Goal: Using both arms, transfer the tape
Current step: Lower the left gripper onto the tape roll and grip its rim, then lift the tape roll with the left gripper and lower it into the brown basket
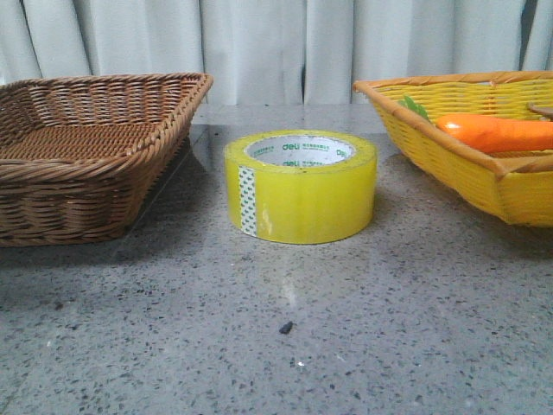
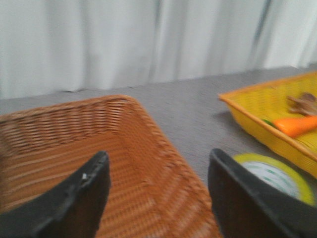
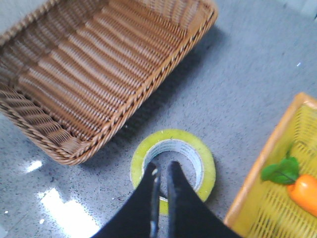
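Okay, two baskets on my table. Brown wicker basket (image 1: 86,156) sits on my left arm's side, nothing visible inside it. Yellow basket (image 1: 467,164) is on the right arm's side and holds an orange carrot (image 1: 497,134) with a green leaf end; a brownish bit near its far rim is too blurred in the left wrist view for me to name.

Gray speckled table (image 1: 346,346) runs under everything, pale curtain (image 1: 276,43) behind. A small dark speck (image 1: 285,328) lies on the table in front of the roll. Neither arm shows in the front view.

Tape (image 1: 301,186) lies flat between the two baskets, hole up, apart from both, white patterned strip on its side facing the camera.

Right gripper (image 3: 162,171) hangs right over the tape (image 3: 173,166), fingers pressed nearly together with just a slit between them, tips pointing into the core hole; I can't tell if they touch the roll, nothing held.

Left gripper (image 2: 158,171) is spread wide and empty above the brown basket (image 2: 99,144); tape (image 2: 277,173) sits just past its one finger (image 2: 237,198), off to the side.
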